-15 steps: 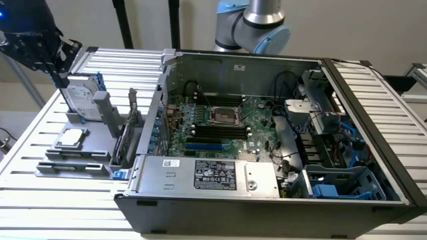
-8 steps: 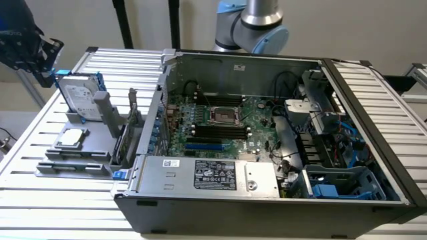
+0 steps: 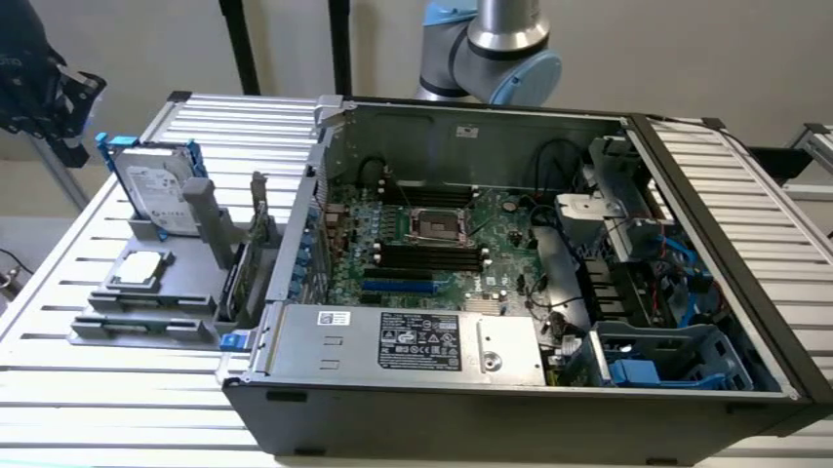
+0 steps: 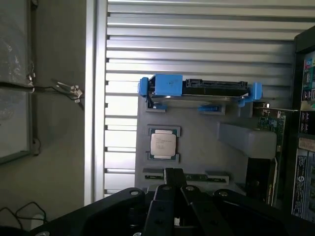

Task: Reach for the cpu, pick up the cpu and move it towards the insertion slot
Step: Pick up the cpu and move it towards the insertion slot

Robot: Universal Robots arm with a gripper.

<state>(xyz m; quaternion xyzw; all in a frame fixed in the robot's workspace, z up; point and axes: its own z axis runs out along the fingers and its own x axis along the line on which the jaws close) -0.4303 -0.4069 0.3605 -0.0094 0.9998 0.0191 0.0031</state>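
The claw [image 4: 173,174] is fully closed, holding nothing, hovering near the cpu [image 4: 163,143]. In the exterior view, the cpu sits at nine o'clock from the insertion slot [image 3: 436,226].

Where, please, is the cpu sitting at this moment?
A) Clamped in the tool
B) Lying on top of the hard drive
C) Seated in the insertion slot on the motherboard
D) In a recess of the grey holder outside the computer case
D: the cpu lies flat in a recess of the grey holder, next to the upright hard drive, outside the computer case and well apart from the insertion slot.
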